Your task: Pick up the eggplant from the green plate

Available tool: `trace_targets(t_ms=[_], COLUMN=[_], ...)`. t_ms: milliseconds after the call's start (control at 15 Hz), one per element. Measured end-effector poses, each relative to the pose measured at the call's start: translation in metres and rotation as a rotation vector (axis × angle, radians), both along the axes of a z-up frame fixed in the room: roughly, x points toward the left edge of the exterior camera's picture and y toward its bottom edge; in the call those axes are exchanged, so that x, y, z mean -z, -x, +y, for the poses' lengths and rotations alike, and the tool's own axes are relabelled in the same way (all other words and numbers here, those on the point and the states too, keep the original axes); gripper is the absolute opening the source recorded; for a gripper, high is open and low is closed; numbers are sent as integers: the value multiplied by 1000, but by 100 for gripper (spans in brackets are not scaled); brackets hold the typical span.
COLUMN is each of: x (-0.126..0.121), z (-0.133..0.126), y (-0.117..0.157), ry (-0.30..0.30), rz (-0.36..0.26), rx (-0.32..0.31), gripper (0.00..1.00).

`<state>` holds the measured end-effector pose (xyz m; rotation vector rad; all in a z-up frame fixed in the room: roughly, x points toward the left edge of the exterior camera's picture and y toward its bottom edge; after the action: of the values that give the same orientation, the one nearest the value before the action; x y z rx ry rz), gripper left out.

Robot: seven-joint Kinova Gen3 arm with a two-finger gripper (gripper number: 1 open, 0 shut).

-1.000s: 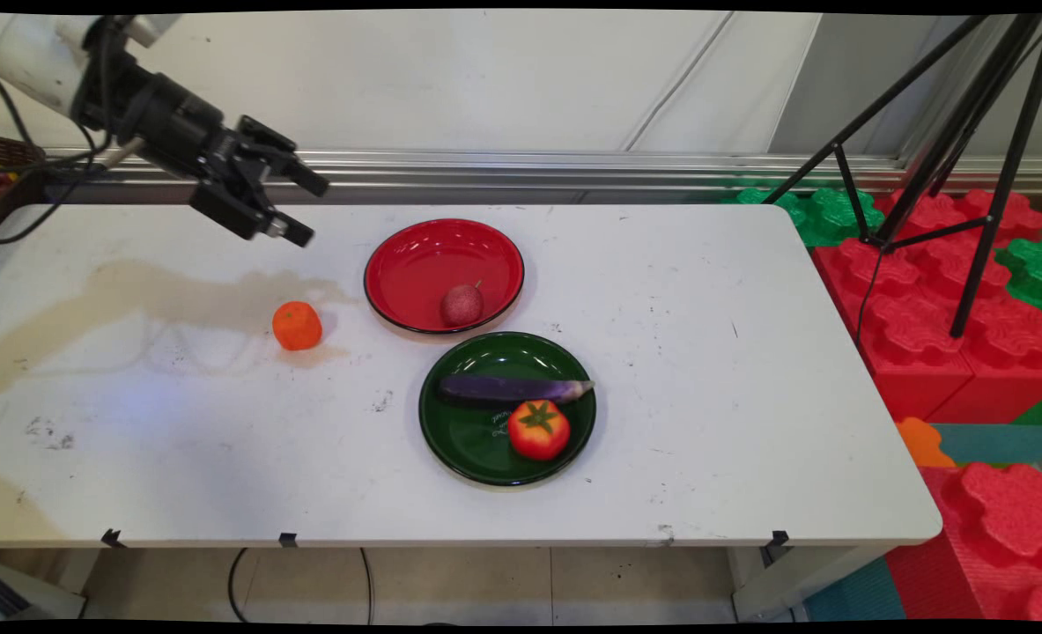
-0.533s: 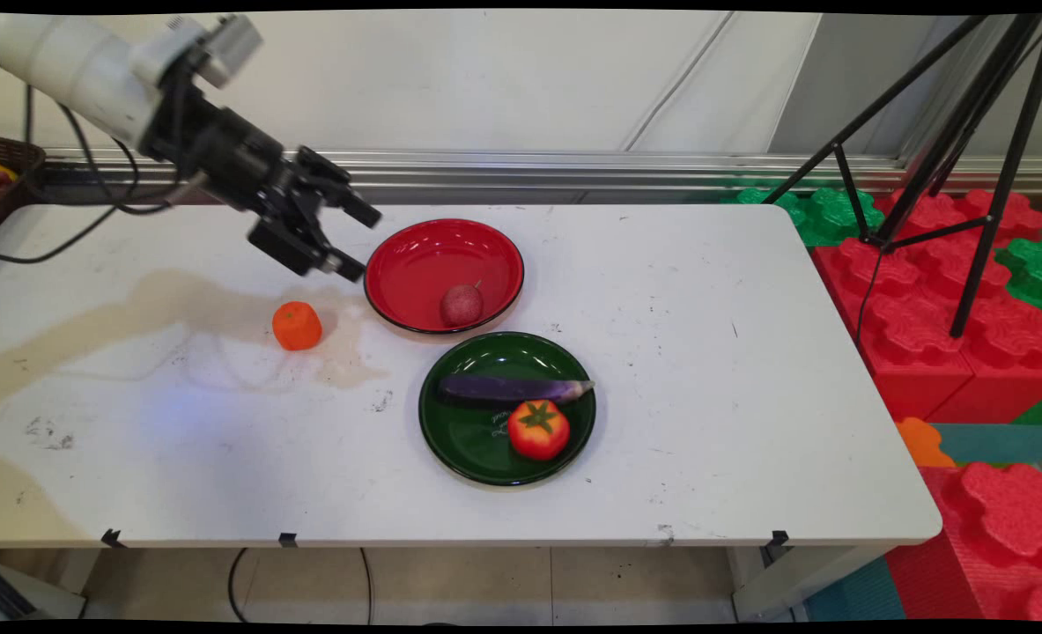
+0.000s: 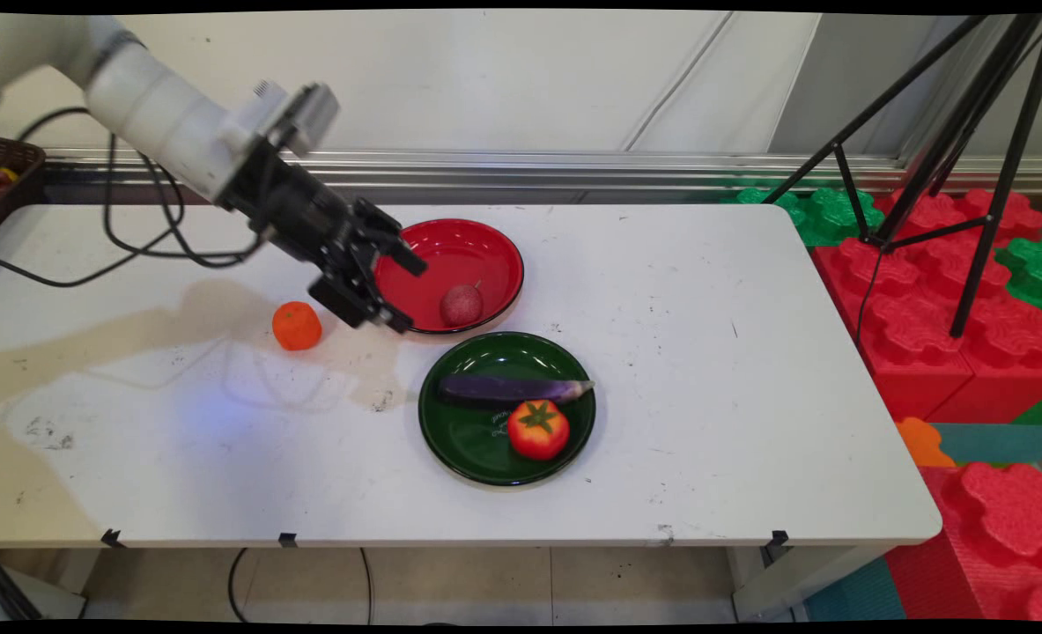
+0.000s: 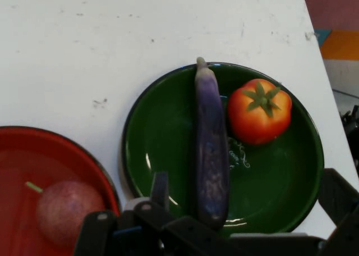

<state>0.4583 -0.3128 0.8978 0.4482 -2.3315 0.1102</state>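
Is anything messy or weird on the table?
Only some small scuffs. The arm's big brownish shadow runs across the left side of the white table, right by the orange. The orange sits alone on the table, while the other fruits and vegetables lie in the red plate and green plate.

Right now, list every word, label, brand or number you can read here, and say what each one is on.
No text can be read in either view.
Green plate: small pale markings on its inner surface beside the tomato, also seen in the hand view; too small and blurred to read.
Red plate, eggplant, orange, table: no text, only scuffs.
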Motion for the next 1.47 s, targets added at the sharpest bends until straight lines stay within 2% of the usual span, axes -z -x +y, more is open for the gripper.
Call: trace_targets(t_ms=[333, 1000, 1467], x=[30, 83, 107], z=[-7, -18, -26], y=[25, 59, 71], ry=[-21, -52, -63], rz=[-43, -143, -193], rx=[24, 81, 83], gripper=[100, 100, 100])
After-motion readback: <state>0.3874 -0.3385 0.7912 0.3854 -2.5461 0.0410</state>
